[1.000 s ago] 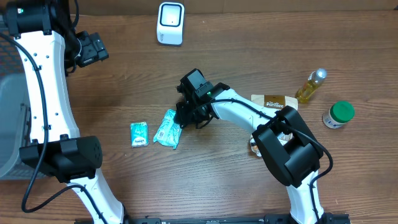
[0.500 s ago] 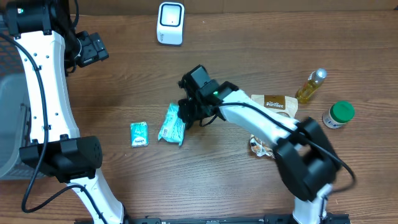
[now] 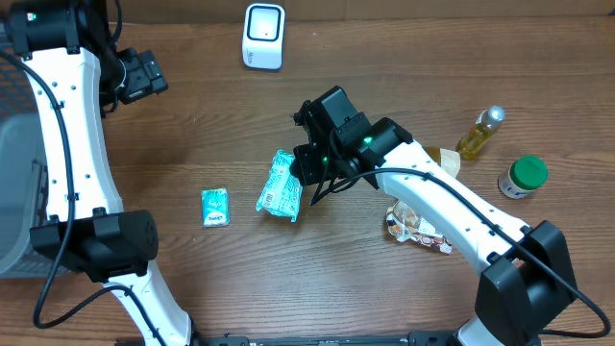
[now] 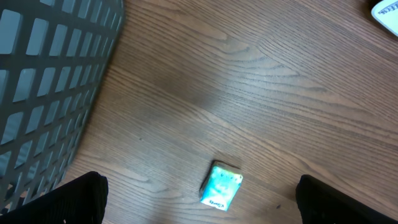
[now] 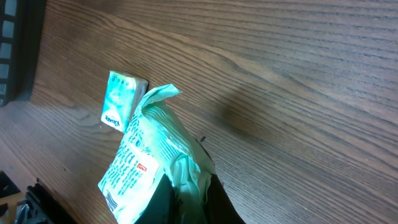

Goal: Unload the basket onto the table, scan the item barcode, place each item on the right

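Pinching the top edge of the pale green packet (image 5: 146,158), the right end effector (image 5: 186,198) is holding it with its jaws drawn together on the crinkled film. The packet is hanging below the fingers, apparently clear of the worktop (image 3: 192,279) and near its middle. So the pick-up part of the job is looking done.

What is remaining, by my reading, is the carry. The white scanner (image 3: 263,36) is sitting at the far edge of the worktop, well apart from the packet, and nothing is being presented to its face yet. A printed side is showing in the right wrist view, but the print is too small to tell whether a barcode is there, so the packet may be needing a turn first. The left end effector (image 3: 140,77) is hanging over the far left, jaws spread wide with nothing between them.

The worktop is showing dark wood grain, flat and matte. A smaller teal packet (image 3: 215,207) is lying near the held one, on its left. A yellow bottle (image 3: 480,132), a green-capped jar (image 3: 522,177) and a brown and clear pouch (image 3: 415,231) are lying to the right. A grey mesh basket (image 3: 14,183) is standing at the left edge. Nothing of the room beyond is showing.
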You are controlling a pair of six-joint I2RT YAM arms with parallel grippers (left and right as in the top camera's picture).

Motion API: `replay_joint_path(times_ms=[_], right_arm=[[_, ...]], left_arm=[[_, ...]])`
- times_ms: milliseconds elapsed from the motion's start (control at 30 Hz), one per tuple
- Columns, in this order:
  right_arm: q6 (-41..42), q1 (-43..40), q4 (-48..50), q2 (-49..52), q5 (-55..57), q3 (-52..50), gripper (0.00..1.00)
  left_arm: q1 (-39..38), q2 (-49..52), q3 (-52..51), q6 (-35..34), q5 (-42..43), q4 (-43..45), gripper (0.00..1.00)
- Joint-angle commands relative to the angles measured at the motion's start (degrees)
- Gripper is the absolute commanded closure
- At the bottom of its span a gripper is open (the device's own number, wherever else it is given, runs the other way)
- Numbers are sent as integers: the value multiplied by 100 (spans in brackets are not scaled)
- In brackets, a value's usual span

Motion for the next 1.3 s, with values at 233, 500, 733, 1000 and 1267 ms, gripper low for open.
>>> replay_joint_path(times_ms=[233, 500, 733, 1000, 1267], right_arm=[[-214, -48, -118, -26, -20, 50, 96], [-608, -48, -396, -26, -289, 50, 96], [-1665, -48, -1156, -26, -4, 662, 97], [-2124, -48, -2406, -26, 2428, 3224, 97], [-3495, -48, -199, 98, 2583, 3779, 96]], left_arm=[[-7, -131, -22, 24, 48, -13, 0], [-7, -131, -22, 24, 48, -13, 0], [-7, -131, -22, 24, 48, -13, 1], [-7, -131, -22, 24, 50, -13, 1], [-7, -131, -22, 24, 50, -13, 0]])
